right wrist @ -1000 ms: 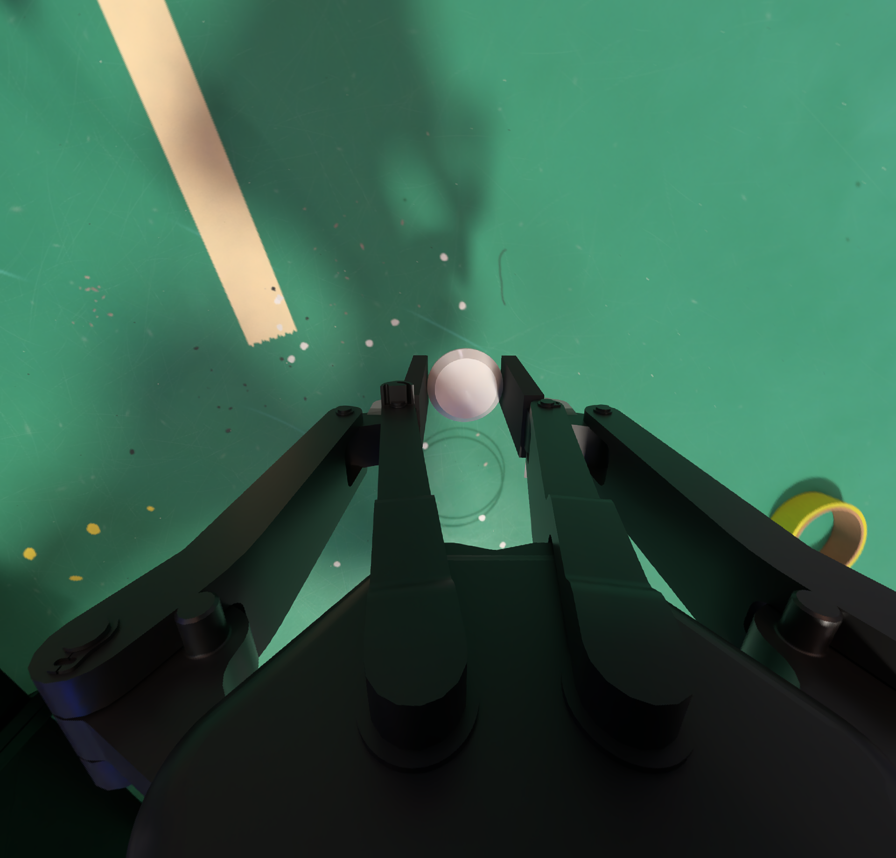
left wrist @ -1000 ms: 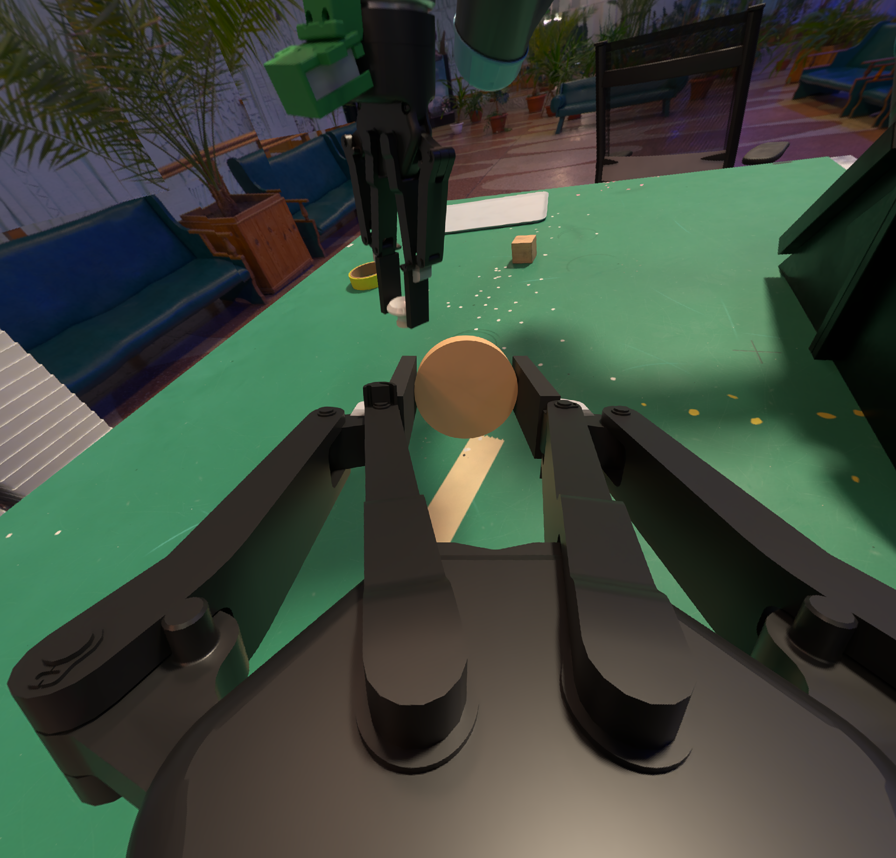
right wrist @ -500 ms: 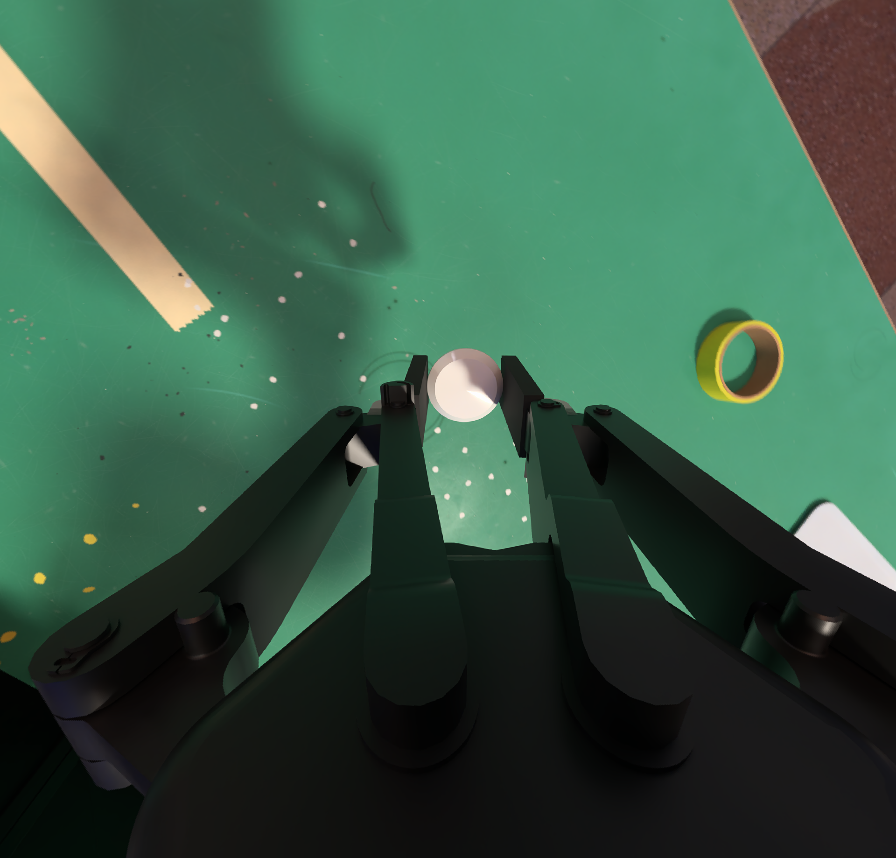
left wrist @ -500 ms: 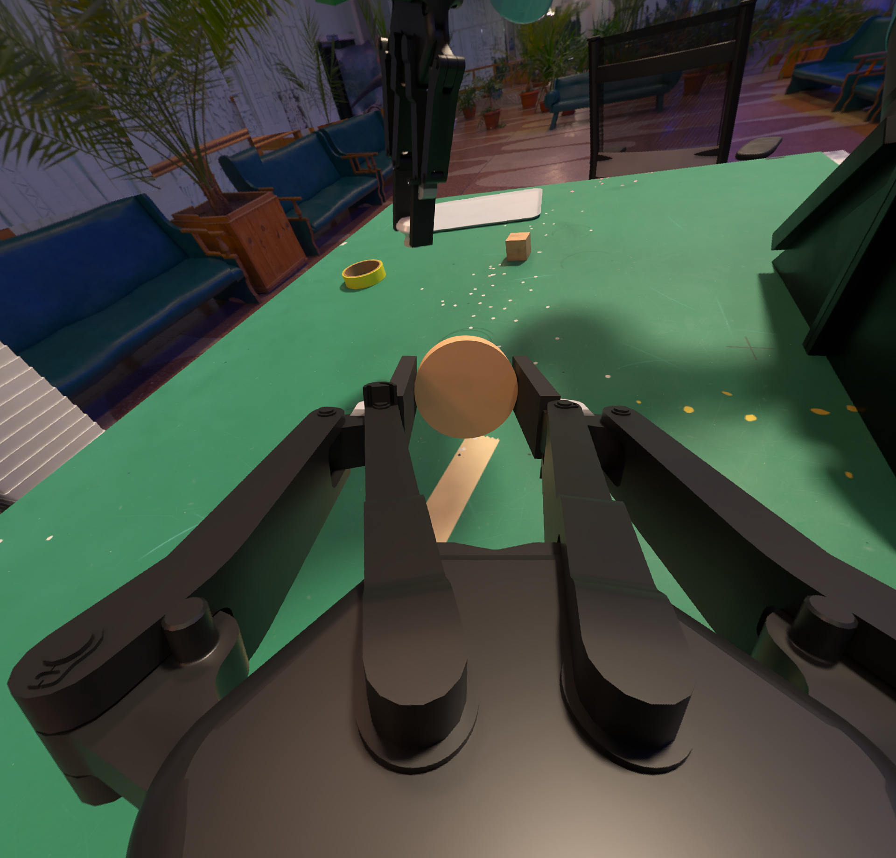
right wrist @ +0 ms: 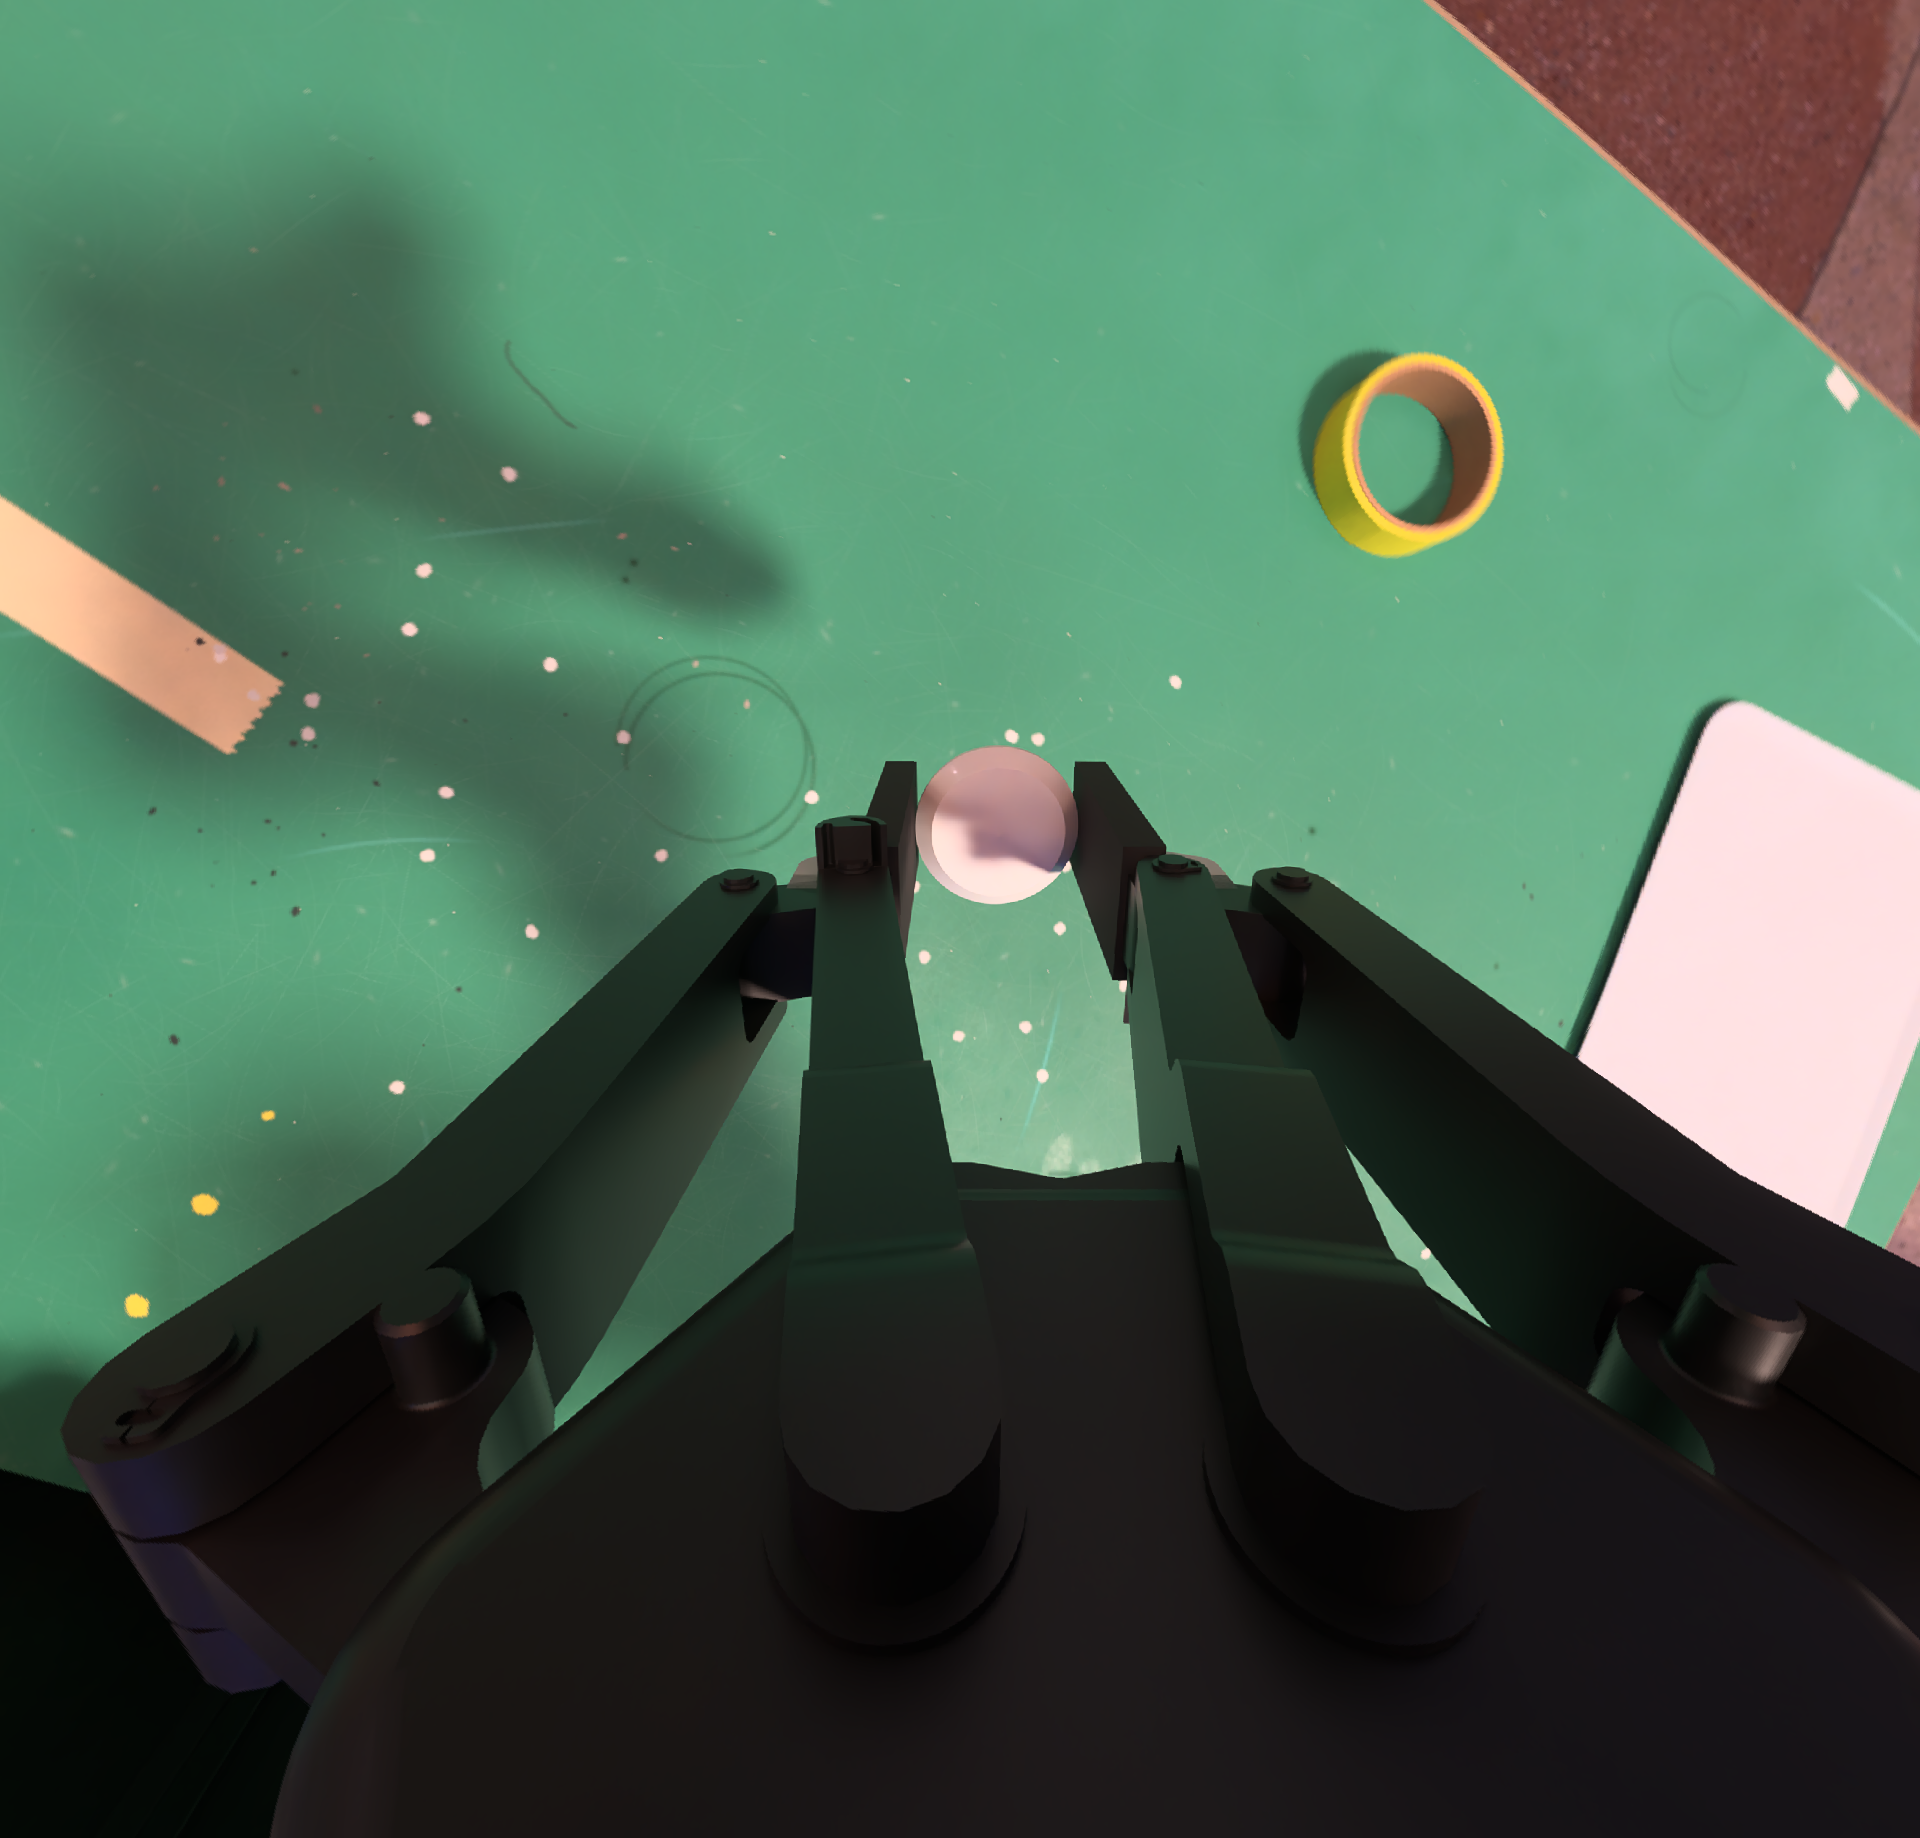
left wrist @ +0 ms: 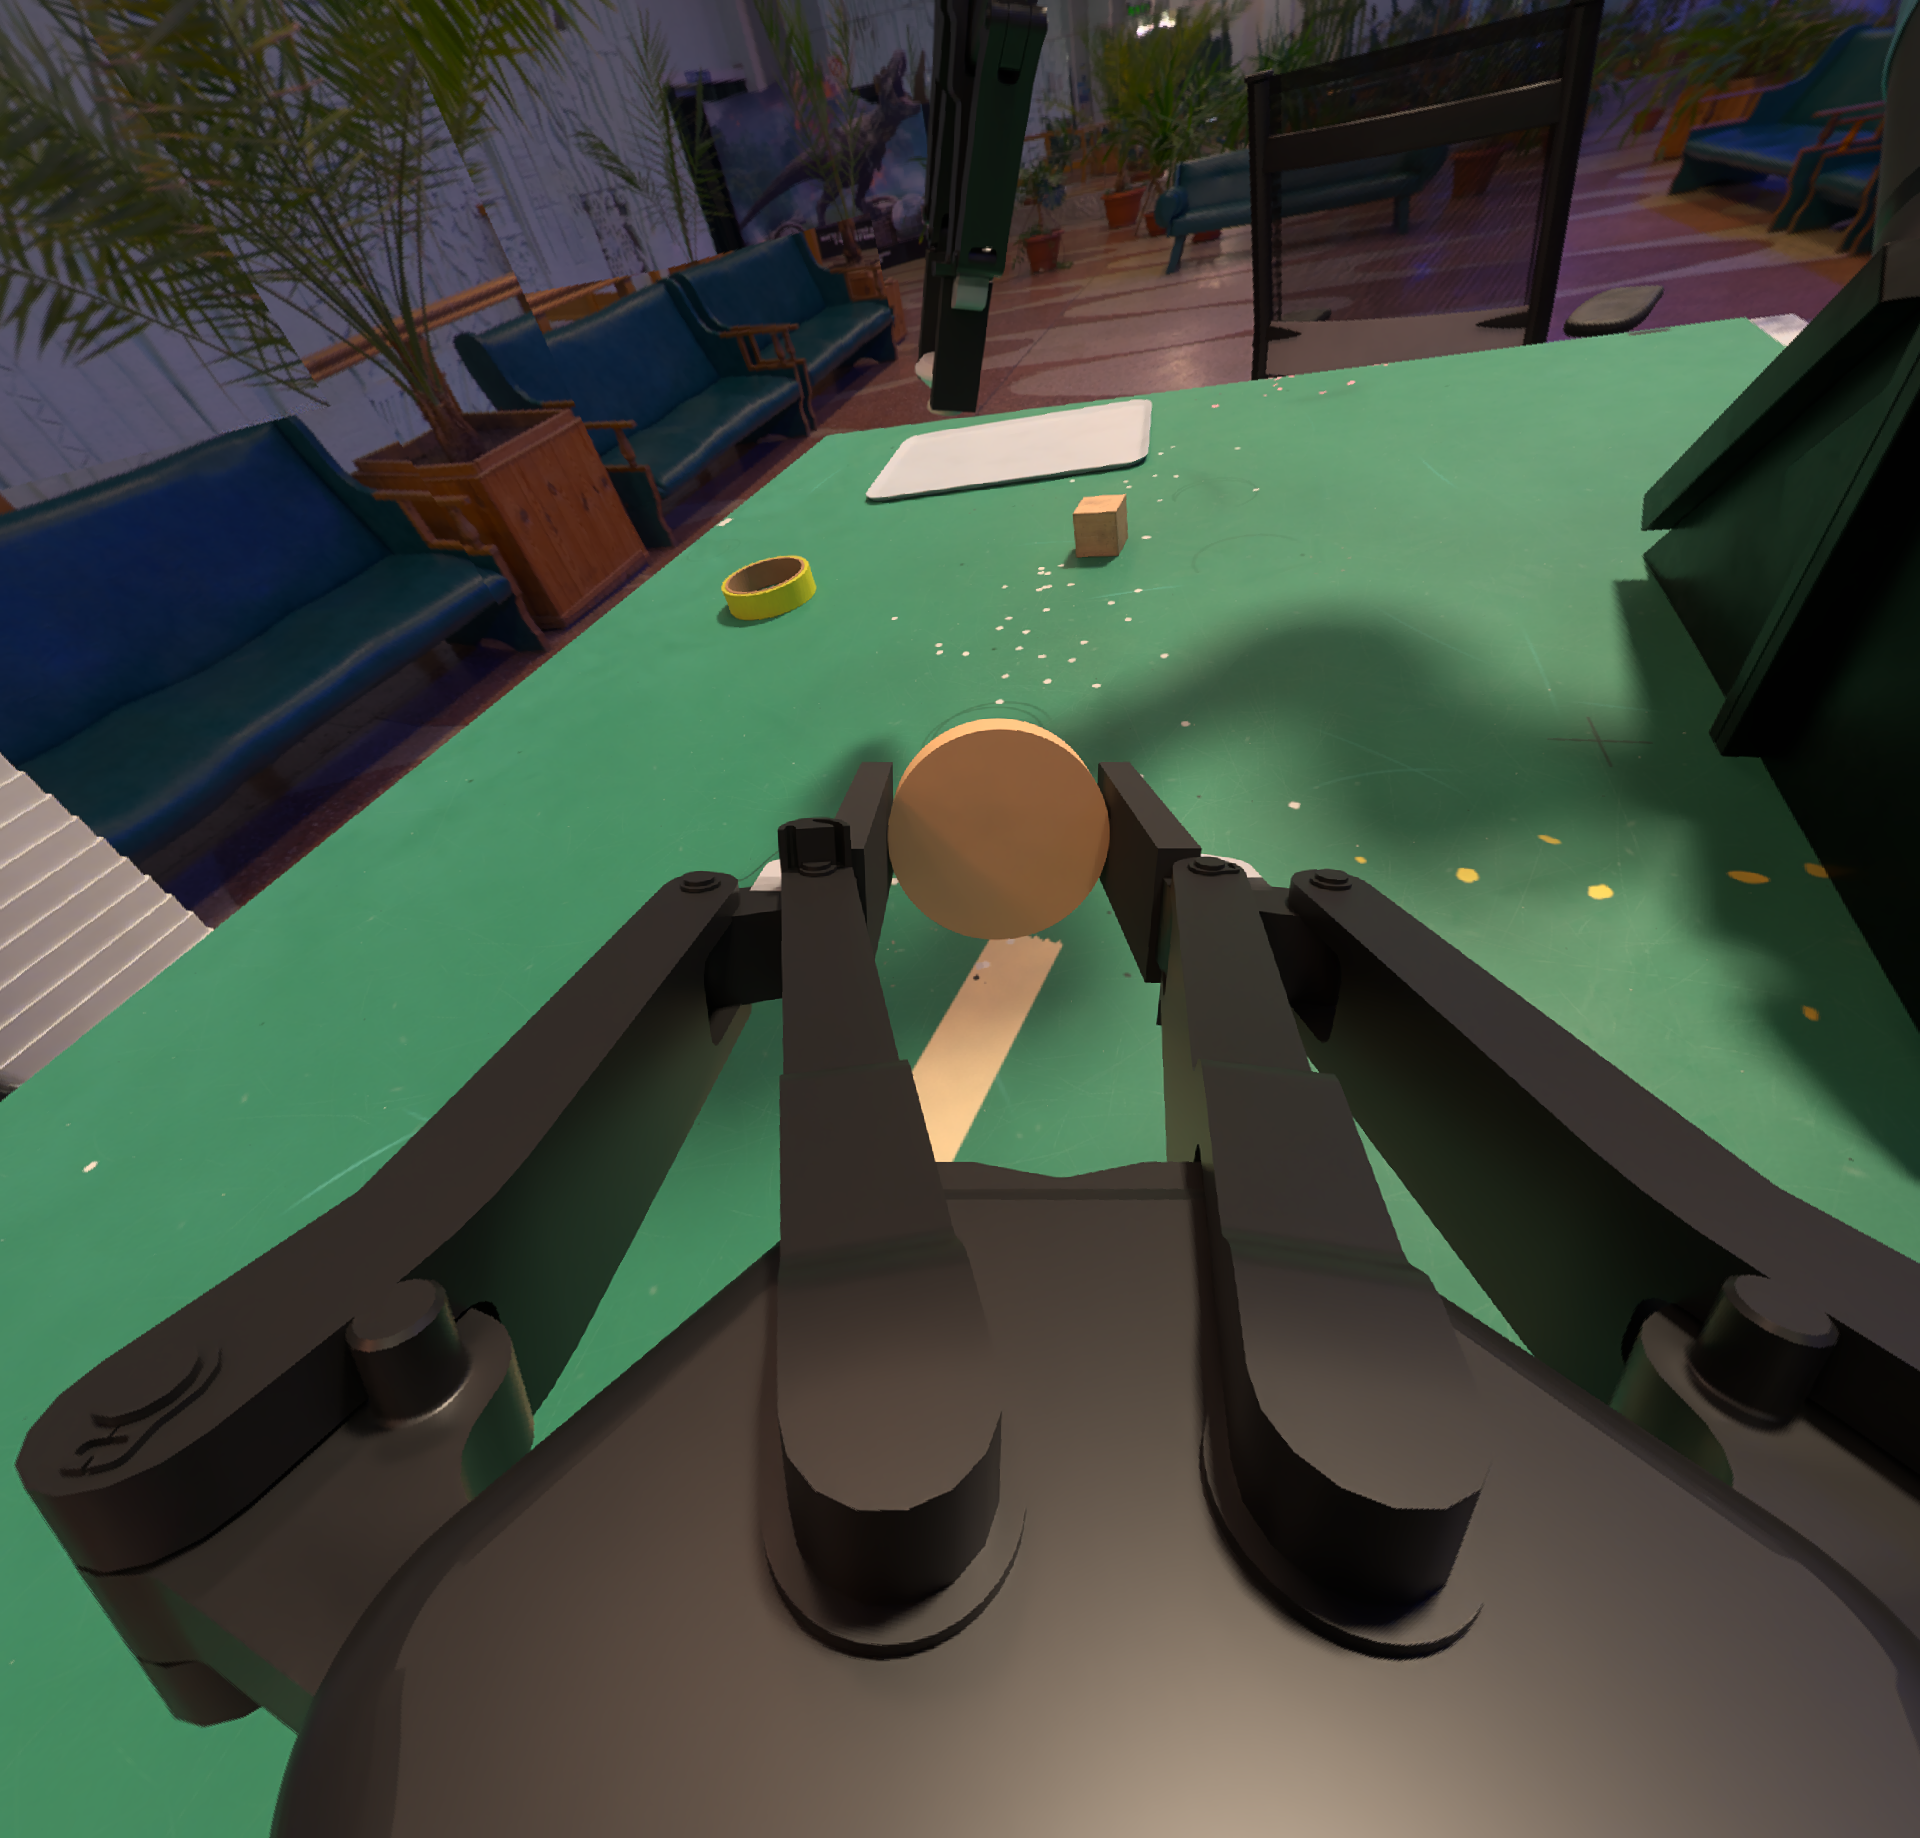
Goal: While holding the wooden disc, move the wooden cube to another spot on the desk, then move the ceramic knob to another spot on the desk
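My left gripper (left wrist: 997, 832) is shut on the round wooden disc (left wrist: 997, 838) and holds it above the green desk (left wrist: 520, 905). The wooden cube (left wrist: 1099, 525) sits on the desk farther off, near a white tray. My right gripper (right wrist: 995, 827) is shut on the white ceramic knob (right wrist: 995, 838) and holds it well above the desk. The right gripper also shows in the left wrist view (left wrist: 961, 375), high above the desk's far left part, with a sliver of the knob at its tip.
A yellow tape roll (left wrist: 769, 586) (right wrist: 1408, 453) lies near the desk's edge. A flat white tray (left wrist: 1013, 448) (right wrist: 1756, 967) lies beyond the cube. A tan tape strip (right wrist: 125, 635) (left wrist: 982, 1040) is stuck on the desk. A dark box (left wrist: 1829, 583) stands at the right.
My right gripper has risen with the knob and carried it away from the disc toward the tray and tape roll. My left gripper has stayed still with the disc.
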Robot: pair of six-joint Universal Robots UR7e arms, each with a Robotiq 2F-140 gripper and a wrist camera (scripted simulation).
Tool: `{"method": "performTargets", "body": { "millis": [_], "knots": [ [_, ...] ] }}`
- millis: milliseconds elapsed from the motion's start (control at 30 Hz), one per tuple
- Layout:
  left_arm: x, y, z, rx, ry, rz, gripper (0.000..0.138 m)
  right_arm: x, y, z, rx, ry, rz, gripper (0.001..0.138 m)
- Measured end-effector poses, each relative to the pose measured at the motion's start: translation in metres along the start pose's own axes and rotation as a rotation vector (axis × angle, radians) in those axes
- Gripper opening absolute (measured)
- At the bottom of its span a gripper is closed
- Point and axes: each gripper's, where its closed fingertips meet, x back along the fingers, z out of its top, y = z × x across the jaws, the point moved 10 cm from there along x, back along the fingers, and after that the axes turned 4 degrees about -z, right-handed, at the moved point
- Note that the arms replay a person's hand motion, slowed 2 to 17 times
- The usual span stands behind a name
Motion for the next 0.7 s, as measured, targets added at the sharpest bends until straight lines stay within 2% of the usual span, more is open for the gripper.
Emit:
{"method": "performTargets", "body": {
  "millis": [333, 700],
  "knots": [
    [-0.003, 0.001, 0.001, -0.001, -0.003, -0.006, 0.052, 0.001, 0.038, -0.044, -0.187, -0.012, -0.005, 0.04],
    [-0.006, 0.002, 0.001, -0.003, -0.008, -0.013, 0.052, -0.014, 0.064, -0.086, -0.325, -0.041, 0.006, 0.04]
  ]
}}
